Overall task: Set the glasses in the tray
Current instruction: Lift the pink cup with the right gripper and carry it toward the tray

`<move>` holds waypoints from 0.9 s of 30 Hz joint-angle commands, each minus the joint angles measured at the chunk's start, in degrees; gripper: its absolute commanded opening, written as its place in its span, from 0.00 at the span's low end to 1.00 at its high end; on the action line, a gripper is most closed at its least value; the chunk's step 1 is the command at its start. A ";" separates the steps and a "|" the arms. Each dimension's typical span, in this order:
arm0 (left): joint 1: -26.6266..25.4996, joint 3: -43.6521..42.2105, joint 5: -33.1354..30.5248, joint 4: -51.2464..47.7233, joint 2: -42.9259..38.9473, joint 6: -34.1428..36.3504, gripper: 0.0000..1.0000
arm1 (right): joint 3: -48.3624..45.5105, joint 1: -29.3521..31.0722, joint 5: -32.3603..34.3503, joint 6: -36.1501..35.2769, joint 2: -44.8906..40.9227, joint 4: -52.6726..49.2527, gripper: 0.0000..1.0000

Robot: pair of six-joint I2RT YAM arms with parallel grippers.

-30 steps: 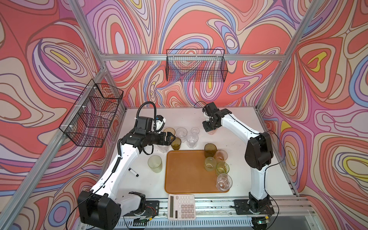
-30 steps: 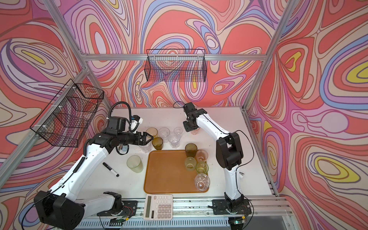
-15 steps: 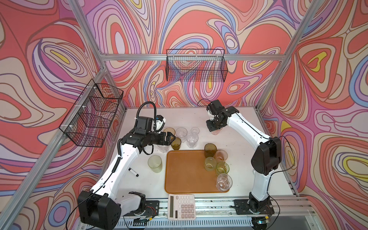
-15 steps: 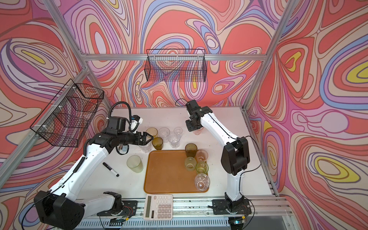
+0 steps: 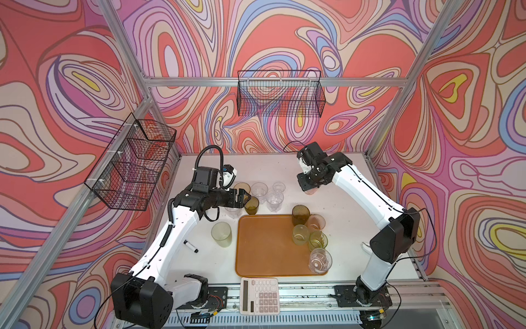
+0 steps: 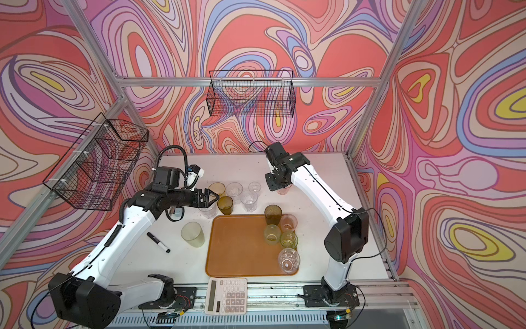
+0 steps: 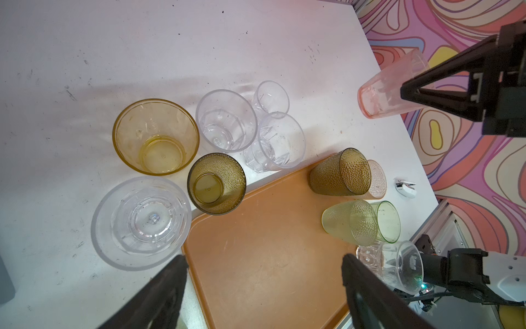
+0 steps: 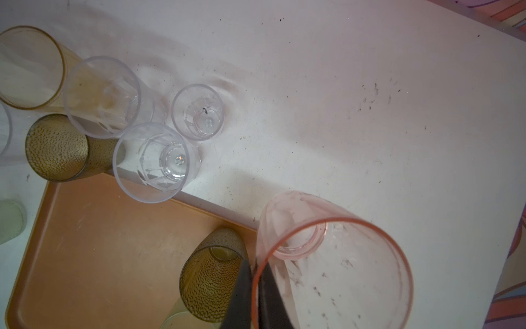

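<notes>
My right gripper is shut on the rim of a pink glass, holding it tilted above the table behind the tray's far right corner. The orange-brown tray carries several glasses along its right side, among them an olive-brown one and a clear one. My left gripper hangs open and empty just above an olive-brown glass beside the tray's far left corner. Amber and clear glasses stand behind it. A pale green glass stands left of the tray.
A pink calculator lies at the table's front edge below the tray. A black marker lies near the left arm. Wire baskets hang on the left wall and the back wall.
The right arm's elbow has swung to the right, and its gripper has shifted slightly right with the pink glass. The left arm has not moved.
</notes>
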 commanded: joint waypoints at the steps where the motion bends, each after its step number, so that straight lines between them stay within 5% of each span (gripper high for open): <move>1: -0.34 0.44 -0.25 -0.71 -0.76 1.25 0.88 | 1.07 2.99 2.64 1.51 -2.43 -4.38 0.00; 27: -0.34 0.29 -0.52 -0.74 -1.13 1.22 0.88 | -2.24 15.95 1.66 5.43 -11.16 -11.25 0.00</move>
